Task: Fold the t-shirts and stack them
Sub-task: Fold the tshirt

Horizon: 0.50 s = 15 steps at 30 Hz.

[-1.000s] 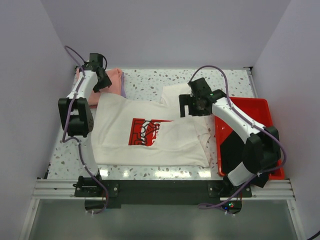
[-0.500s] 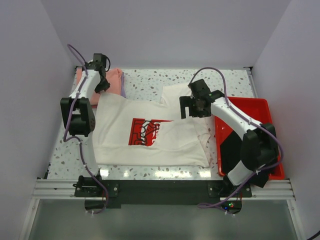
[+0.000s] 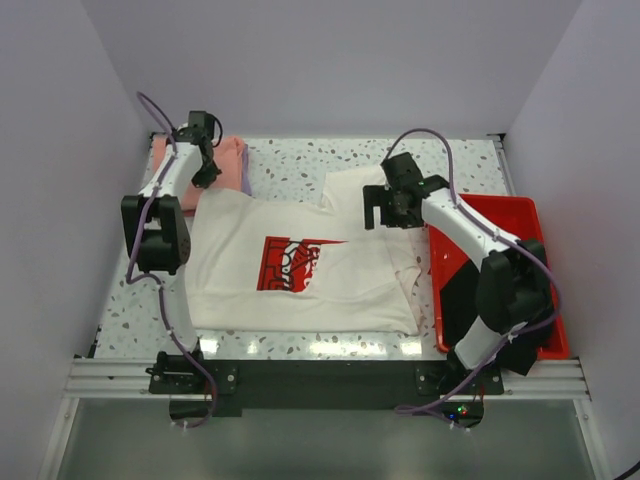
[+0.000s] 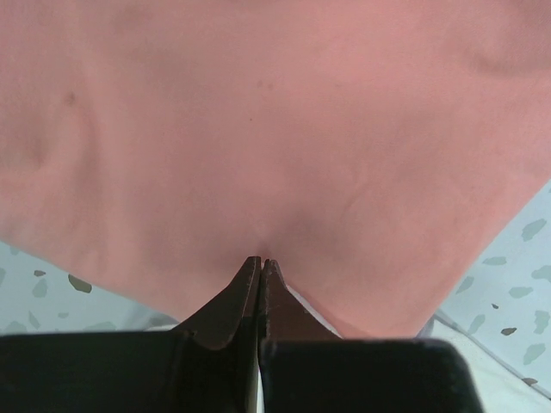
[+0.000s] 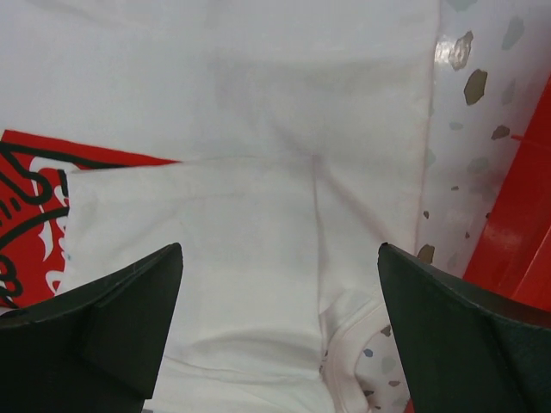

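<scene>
The speckled bench (image 3: 300,165) is carrying a cream-white tee (image 3: 230,270) mid-surface, a salmon-pink tee (image 3: 232,155) far-left, and a red tray (image 3: 525,210) along its right edge.

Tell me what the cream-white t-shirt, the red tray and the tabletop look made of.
Cream-white t-shirt: soft matte cloth, likely cotton; it creases and folds. Red tray: probably smooth rigid plastic, with a moulded rim. Tabletop: speckled terrazzo-look surface, shiny near the front; stone or laminate, unclear.

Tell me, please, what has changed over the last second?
The left tool, shut, moved a little toward the near edge over the salmon-pink t-shirt. The right tool, open, shifted slightly toward the far side above the cream t-shirt. The left tool closed on the cream t-shirt's edge. Both shirts and the red tray lie as before.
</scene>
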Motion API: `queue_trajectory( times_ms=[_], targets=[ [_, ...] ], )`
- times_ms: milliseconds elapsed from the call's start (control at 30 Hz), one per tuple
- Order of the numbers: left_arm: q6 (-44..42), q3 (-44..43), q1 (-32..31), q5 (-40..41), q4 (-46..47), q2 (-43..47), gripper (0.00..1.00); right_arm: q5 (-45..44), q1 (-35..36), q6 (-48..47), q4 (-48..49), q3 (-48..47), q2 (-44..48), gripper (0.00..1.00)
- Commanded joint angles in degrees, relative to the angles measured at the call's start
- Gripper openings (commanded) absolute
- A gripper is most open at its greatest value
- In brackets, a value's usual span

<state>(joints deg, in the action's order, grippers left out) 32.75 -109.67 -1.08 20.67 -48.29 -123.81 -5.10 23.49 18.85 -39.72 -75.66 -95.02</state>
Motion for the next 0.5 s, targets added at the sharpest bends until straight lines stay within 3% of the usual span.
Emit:
queue_trajectory(
  times_ms=[0, 200, 467],
  targets=[
    [-0.8, 2.9, -0.7, 0.3, 3.6, 5.9, 0.00, -1.7, -0.5, -0.5, 3.3, -6.1, -3.3, 0.99],
    [-1.2, 6.6, -0.8, -0.7, 6.1, 11.0, 0.00, -7.0, -1.2, -2.4, 4.1, -17.3, -11.6, 0.99],
    [-1.4, 11.8, -0.9, -1.7, 8.0, 15.7, 0.00, -6.9, -2.7, -5.4, 3.7, -39.8, -31.1, 0.99]
  ],
)
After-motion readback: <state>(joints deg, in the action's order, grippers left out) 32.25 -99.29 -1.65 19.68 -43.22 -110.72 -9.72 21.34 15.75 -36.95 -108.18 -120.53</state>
